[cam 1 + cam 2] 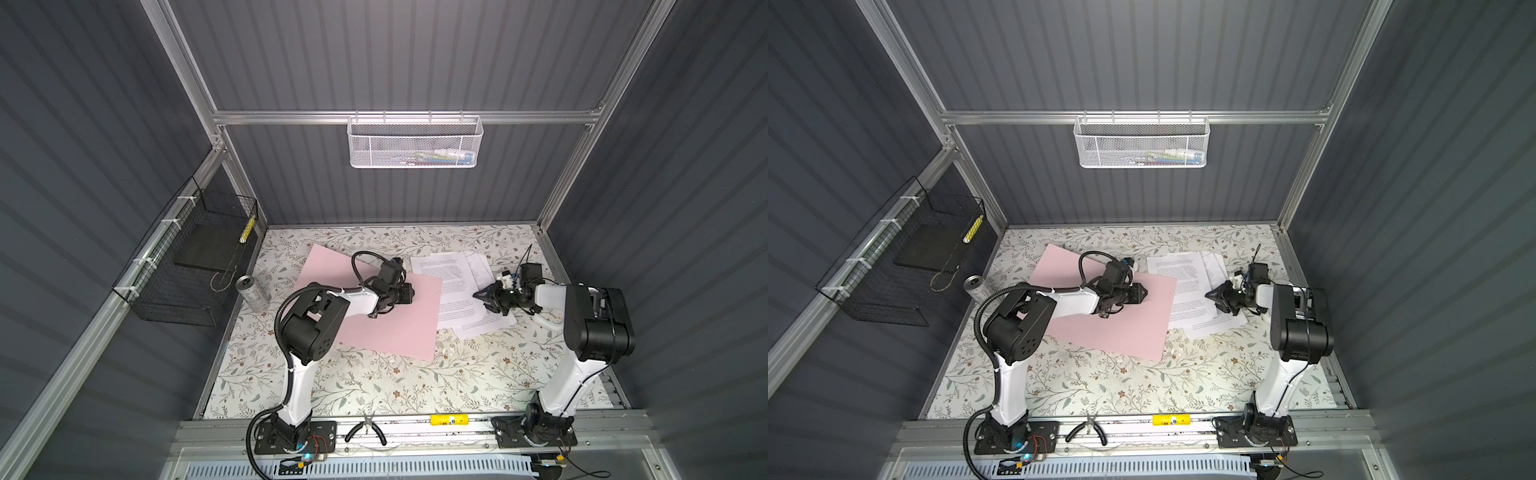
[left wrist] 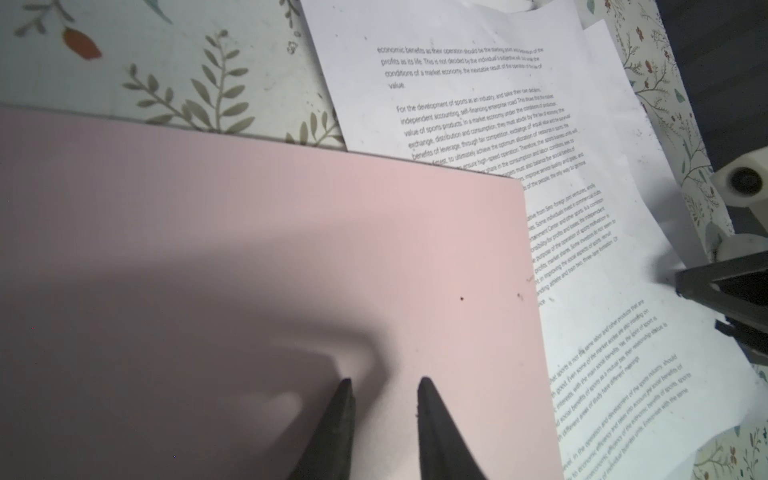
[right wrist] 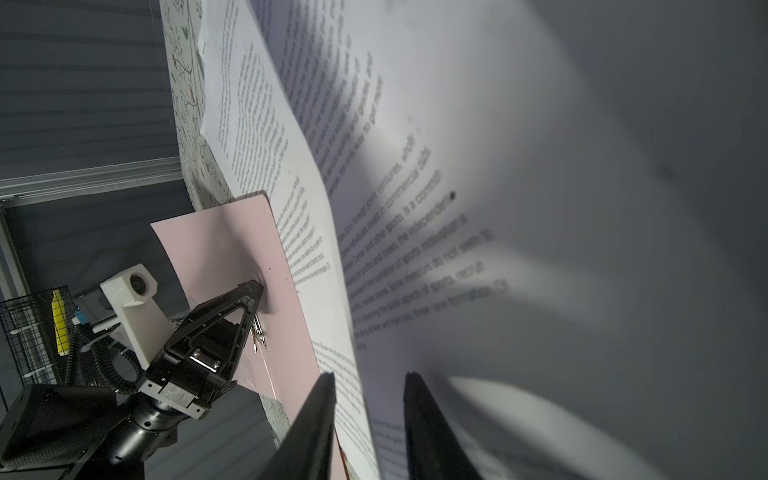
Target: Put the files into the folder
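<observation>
The pale pink folder (image 1: 386, 324) (image 1: 1125, 328) lies closed on the flowered table, turned at a slant. The files (image 1: 453, 274) (image 1: 1187, 274), white printed sheets, are fanned out to its right, and the folder's right edge lies over them. My left gripper (image 1: 412, 293) (image 2: 385, 380) is low over the folder (image 2: 249, 249) near that edge, open, with only pink surface between its fingers. My right gripper (image 1: 478, 296) (image 3: 370, 376) sits at the files (image 3: 457, 166), open, with the edge of a sheet running between its fingers. The left gripper's tip (image 3: 251, 289) touches the folder (image 3: 216, 249).
A metal can (image 1: 252, 293) lies at the table's left edge beside a black wire basket (image 1: 187, 270) on the left wall. A white mesh basket (image 1: 415, 143) hangs on the back rail. Pliers (image 1: 365, 432) and a yellow tube (image 1: 449, 419) rest on the front rail.
</observation>
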Robot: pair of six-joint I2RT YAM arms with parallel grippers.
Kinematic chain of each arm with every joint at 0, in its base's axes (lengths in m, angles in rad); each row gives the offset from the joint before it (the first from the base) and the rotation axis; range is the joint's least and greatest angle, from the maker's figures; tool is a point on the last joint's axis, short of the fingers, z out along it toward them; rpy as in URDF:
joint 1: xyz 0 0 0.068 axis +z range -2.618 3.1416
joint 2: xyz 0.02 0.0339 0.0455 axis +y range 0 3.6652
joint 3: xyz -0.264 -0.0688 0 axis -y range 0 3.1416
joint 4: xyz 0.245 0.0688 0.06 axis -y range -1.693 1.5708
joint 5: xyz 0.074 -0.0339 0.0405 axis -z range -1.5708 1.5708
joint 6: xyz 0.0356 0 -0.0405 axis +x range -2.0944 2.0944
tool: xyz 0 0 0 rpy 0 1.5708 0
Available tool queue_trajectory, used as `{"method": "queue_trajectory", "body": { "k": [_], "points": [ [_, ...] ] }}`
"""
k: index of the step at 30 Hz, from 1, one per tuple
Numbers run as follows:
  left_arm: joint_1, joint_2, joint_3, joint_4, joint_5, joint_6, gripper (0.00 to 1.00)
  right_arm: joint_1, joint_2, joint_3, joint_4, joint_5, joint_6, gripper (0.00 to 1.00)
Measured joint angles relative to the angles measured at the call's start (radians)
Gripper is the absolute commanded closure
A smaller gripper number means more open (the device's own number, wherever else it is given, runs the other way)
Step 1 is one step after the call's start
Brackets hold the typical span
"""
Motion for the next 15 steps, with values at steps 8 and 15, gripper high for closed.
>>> {"method": "queue_trajectory", "body": {
  "k": [8,15],
  "points": [
    [0.0,0.002,0.0,0.004,0.0,0.0,0.72,0.048,0.05,0.077,-0.002,-0.012,-0.005,0.71],
    [0.003,0.002,0.002,0.002,-0.001,0.0,0.72,0.063,0.094,0.144,0.0,-0.034,-0.005,0.79]
  ]
}}
